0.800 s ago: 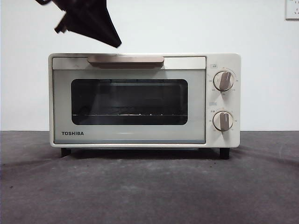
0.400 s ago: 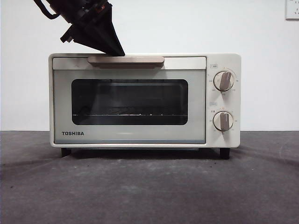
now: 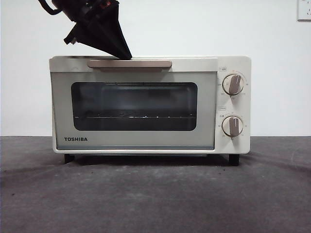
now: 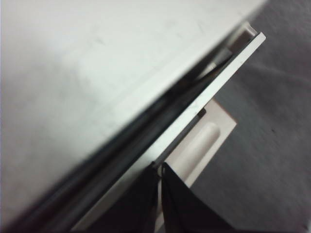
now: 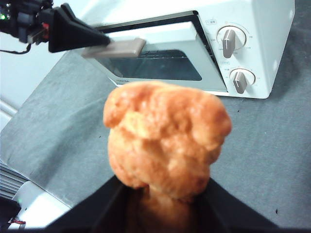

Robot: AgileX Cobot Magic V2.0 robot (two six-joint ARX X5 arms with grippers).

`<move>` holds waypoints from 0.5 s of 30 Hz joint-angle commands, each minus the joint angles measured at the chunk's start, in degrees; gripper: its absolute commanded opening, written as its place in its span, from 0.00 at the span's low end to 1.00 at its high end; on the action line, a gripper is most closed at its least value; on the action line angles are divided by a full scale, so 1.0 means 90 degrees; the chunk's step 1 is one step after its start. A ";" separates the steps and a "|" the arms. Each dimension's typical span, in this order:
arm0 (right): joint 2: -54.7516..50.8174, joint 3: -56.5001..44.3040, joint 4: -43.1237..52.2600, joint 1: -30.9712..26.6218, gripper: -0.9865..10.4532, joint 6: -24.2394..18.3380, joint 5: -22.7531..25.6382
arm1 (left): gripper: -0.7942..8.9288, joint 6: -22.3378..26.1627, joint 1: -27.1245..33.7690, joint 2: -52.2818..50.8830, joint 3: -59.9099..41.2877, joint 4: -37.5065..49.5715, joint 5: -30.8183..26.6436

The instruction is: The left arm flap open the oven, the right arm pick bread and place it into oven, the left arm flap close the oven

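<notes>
Jaws of the left gripper (image 4: 160, 187) are being held together behind the handle (image 3: 129, 63), cracking the oven (image 3: 233, 63) door. Bread (image 5: 165, 138) is being gripped by the right gripper (image 5: 163, 208), near the oven; placing and closing remain.

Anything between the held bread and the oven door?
Only bare grey table cloth between the bread in the right gripper and the oven door, per the right wrist view.
</notes>
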 commanded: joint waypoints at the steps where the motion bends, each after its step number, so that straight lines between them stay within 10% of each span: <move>1: 0.0000 0.0087 0.0104 0.0032 0.22 0.0061 0.0027 | 0.10 0.0168 -0.0080 0.0226 -0.0032 -0.0447 -0.0136; 15: 0.0000 0.0087 0.0209 0.0032 0.22 0.0063 0.0027 | 0.10 0.0151 -0.0238 -0.0138 -0.0413 -0.0646 -0.0134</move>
